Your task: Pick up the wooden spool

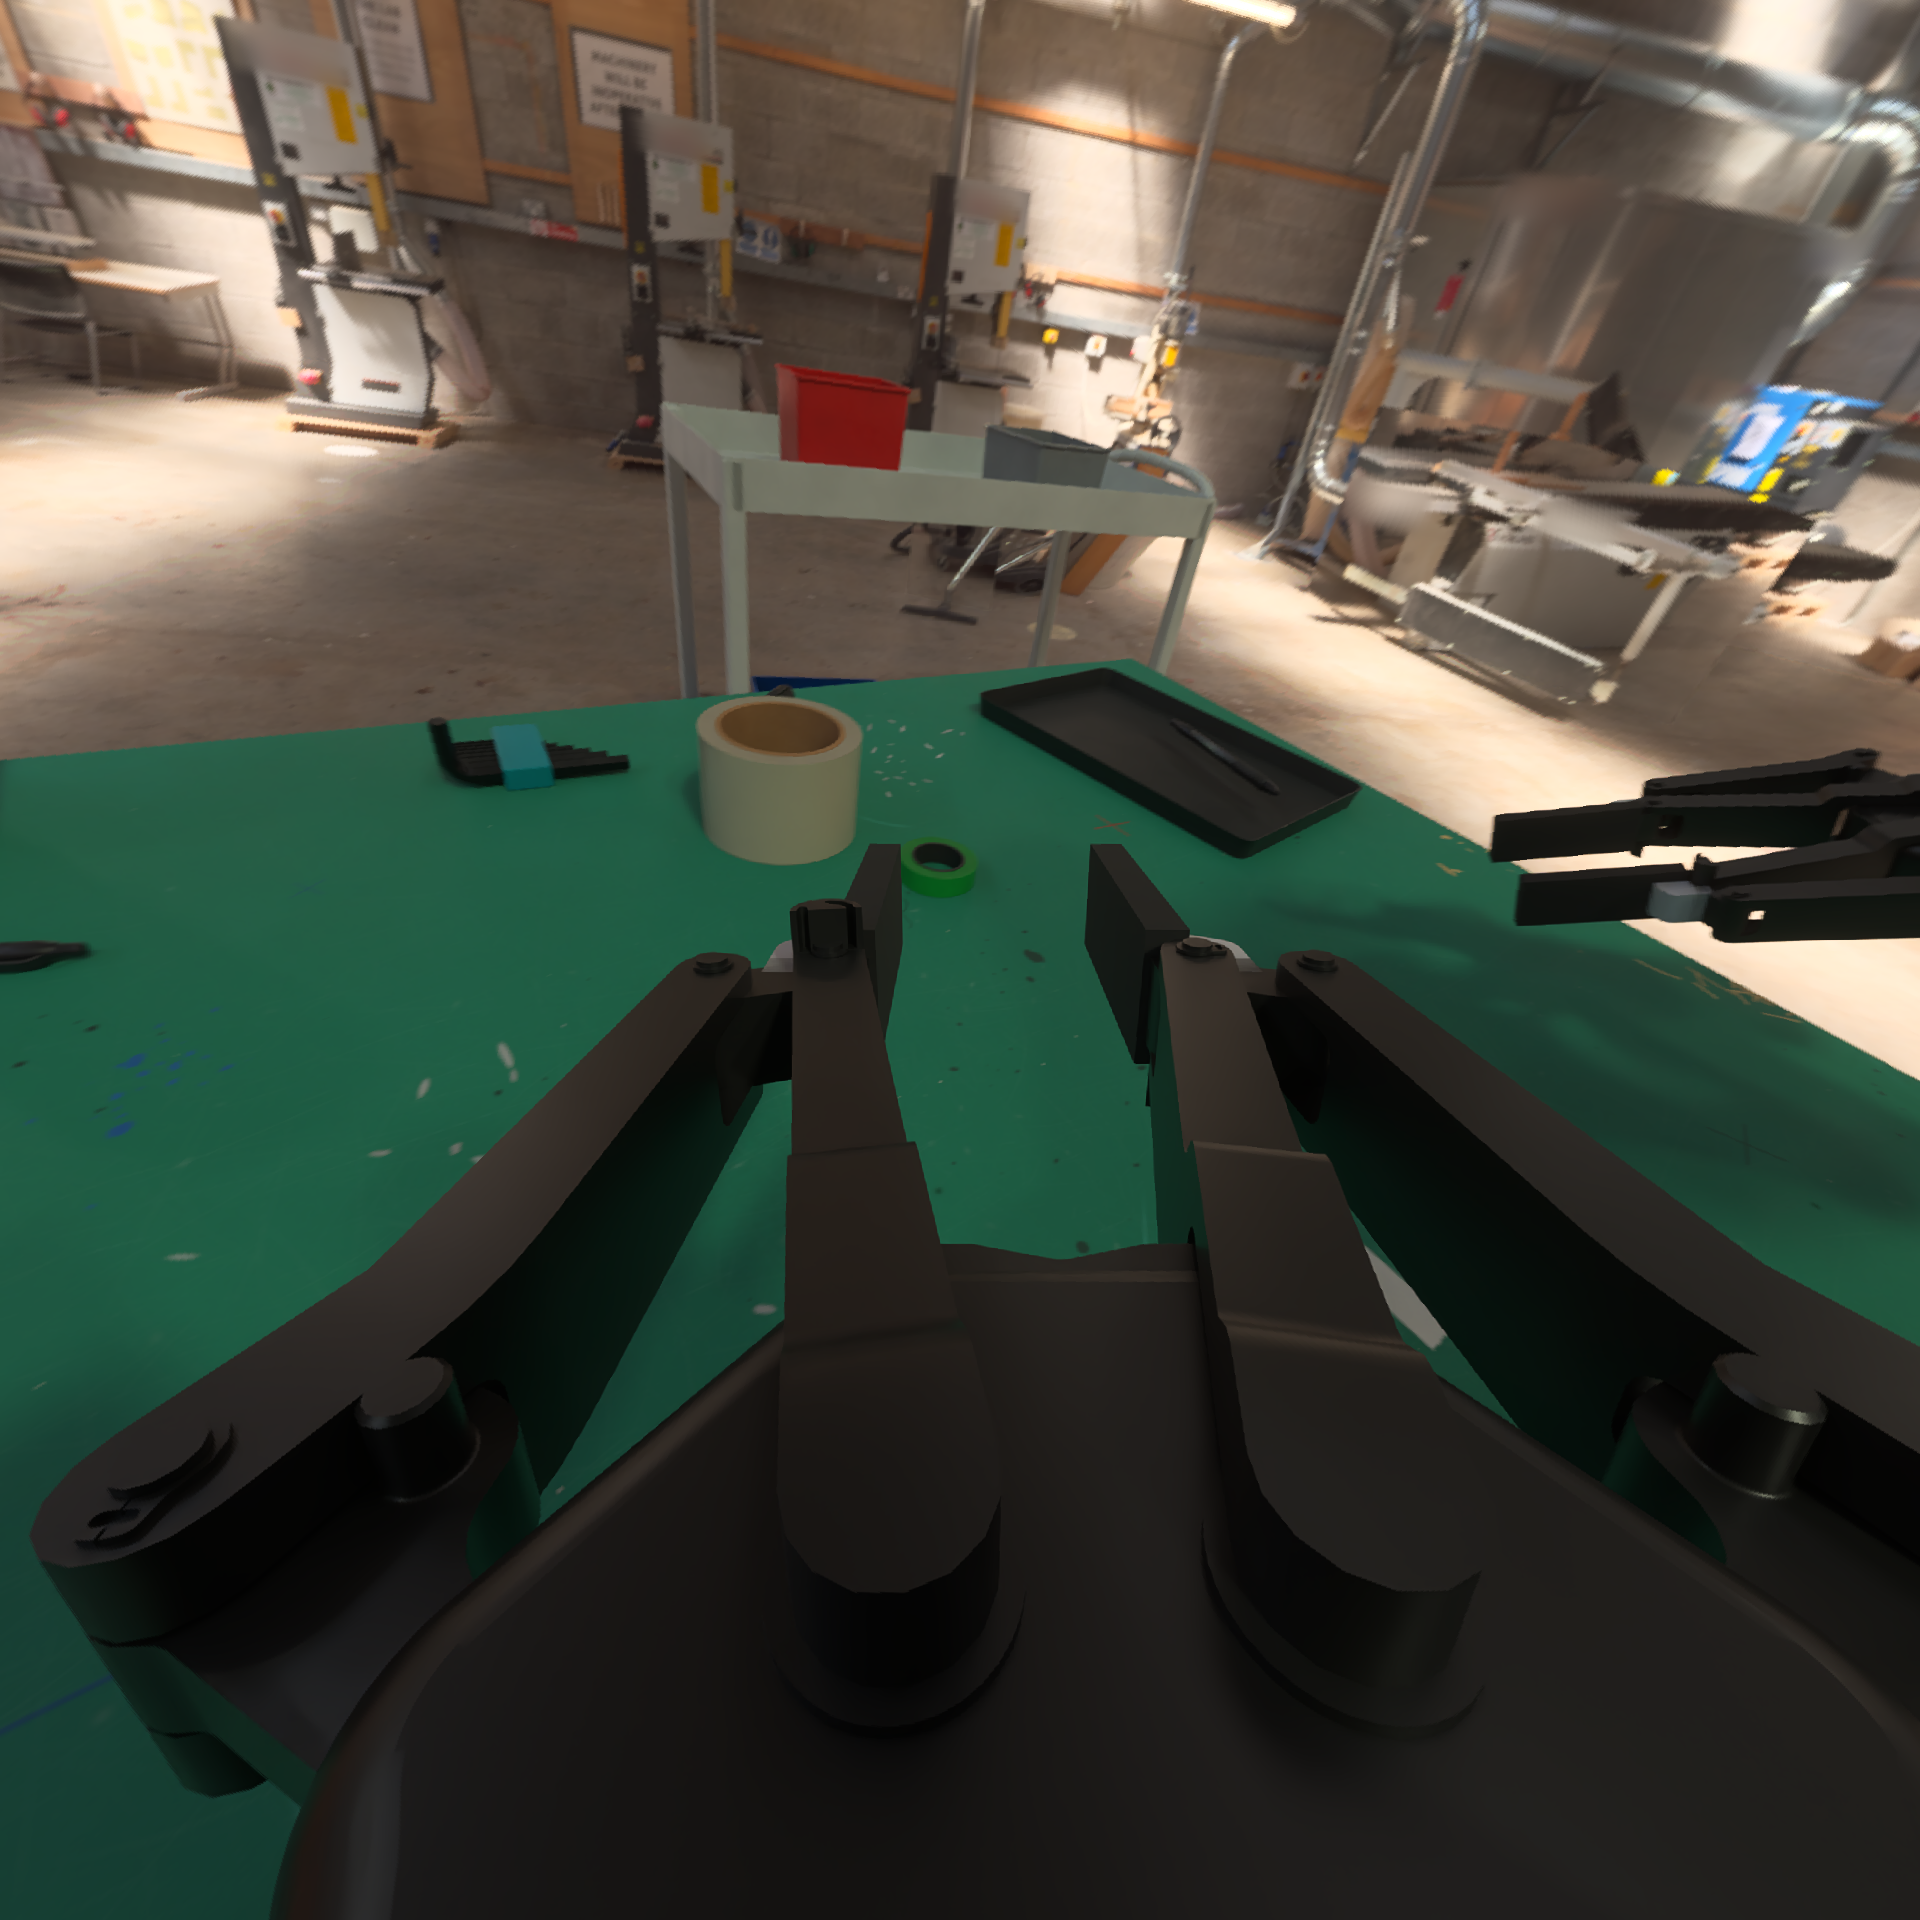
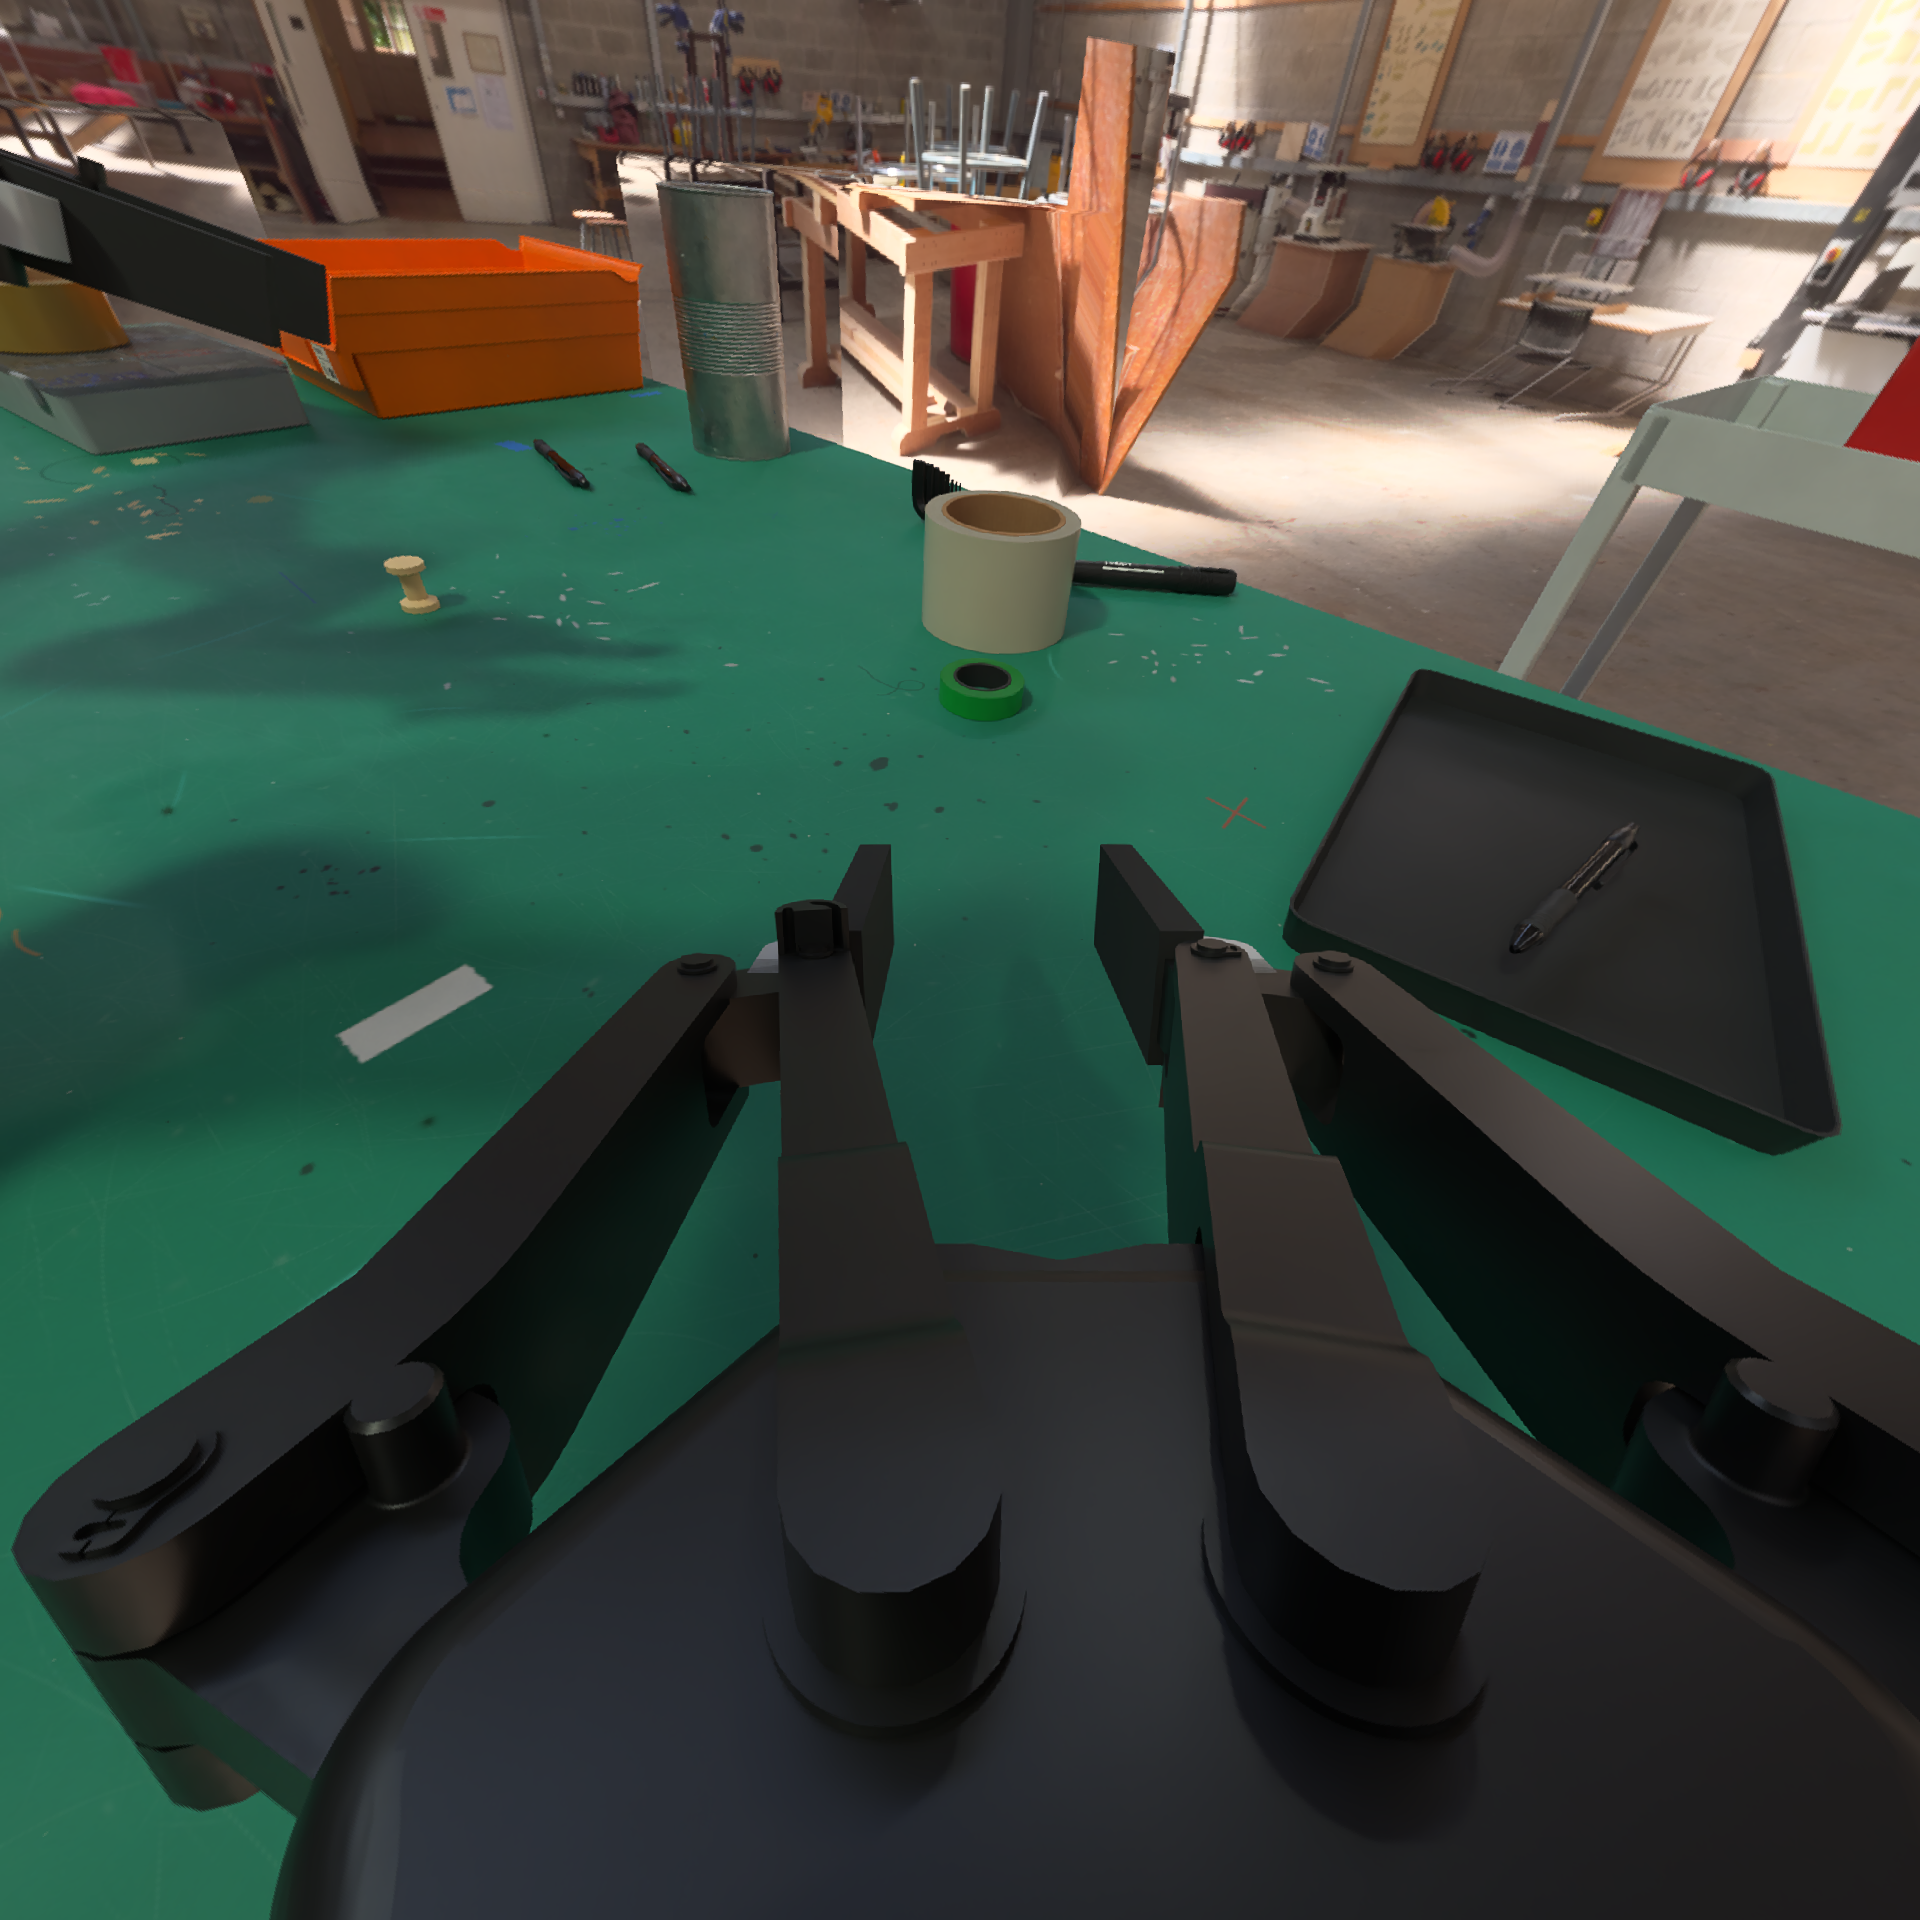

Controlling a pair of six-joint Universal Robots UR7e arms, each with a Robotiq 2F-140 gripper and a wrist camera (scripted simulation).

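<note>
The wooden spool [image 2: 412, 584], small and pale, stands on the green table [image 2: 312, 831] at the far left of the right wrist view. It does not show in the left wrist view. My right gripper [image 2: 994, 894] is open and empty above the table, well to the right of and nearer than the spool. My left gripper [image 1: 992, 894] is open and empty above the table, well short of a small green tape roll [image 1: 939, 868]. The right gripper also shows at the right edge of the left wrist view [image 1: 1507, 868].
A large cream tape roll [image 2: 997, 571] [image 1: 779, 779] and the green tape roll [image 2: 983, 690] stand mid-table. A black tray [image 2: 1455, 790] [image 1: 1288, 821] holds a pen [image 2: 1574, 888]. Hex keys [image 1: 525, 756], two pens [image 2: 613, 465], a marker [image 2: 1153, 577], a metal cylinder [image 2: 727, 322] and orange bins [image 2: 468, 322] lie farther off.
</note>
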